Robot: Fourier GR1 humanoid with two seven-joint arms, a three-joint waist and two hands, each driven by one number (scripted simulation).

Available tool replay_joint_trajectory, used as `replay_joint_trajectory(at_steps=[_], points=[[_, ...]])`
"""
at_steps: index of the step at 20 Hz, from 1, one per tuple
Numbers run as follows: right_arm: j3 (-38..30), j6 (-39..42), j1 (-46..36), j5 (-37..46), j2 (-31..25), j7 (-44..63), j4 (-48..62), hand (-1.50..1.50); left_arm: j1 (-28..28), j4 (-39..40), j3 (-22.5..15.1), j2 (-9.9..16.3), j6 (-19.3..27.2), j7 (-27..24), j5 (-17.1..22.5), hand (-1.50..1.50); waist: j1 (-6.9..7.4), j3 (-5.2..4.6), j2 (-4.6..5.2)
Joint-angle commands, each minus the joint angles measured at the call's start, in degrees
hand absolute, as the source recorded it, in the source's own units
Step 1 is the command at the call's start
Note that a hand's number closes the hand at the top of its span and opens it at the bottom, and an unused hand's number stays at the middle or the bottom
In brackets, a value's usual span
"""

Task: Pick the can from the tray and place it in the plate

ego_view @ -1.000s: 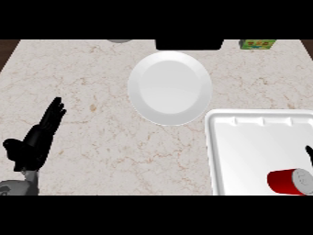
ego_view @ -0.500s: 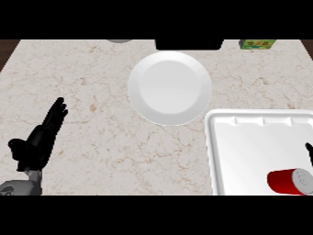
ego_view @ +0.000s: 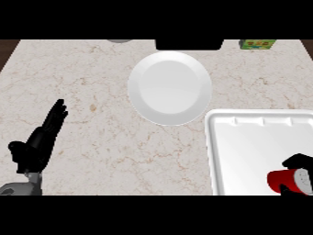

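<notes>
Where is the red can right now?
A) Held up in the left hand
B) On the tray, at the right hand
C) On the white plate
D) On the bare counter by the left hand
B: the red can stands upright in the white tray's near right corner, with the right hand curled against it; the plate holds nothing.

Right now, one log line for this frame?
phase: grasp | right hand curled on red can in white tray | white plate bare | left hand open, resting at left
</notes>
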Motion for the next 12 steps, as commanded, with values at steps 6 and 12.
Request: replay_joint_trajectory(at_steps=[6,12], points=[[1.2,-2.5,-1.8,6.0,2.8,-6.0,2.6,1.50,-0.4,1.7,1.9,-1.6,-2.1,-1.1,-1.7,0.00,-0.02,0.02,0.02],[-3.7,-16.4,-7.2,2.3,4.8,-21.2,24.4,1.50,-1.8,0.5,2.7,-0.3,-4.2,1.6,0.4,0.00,0.55,0.11,0.22]])
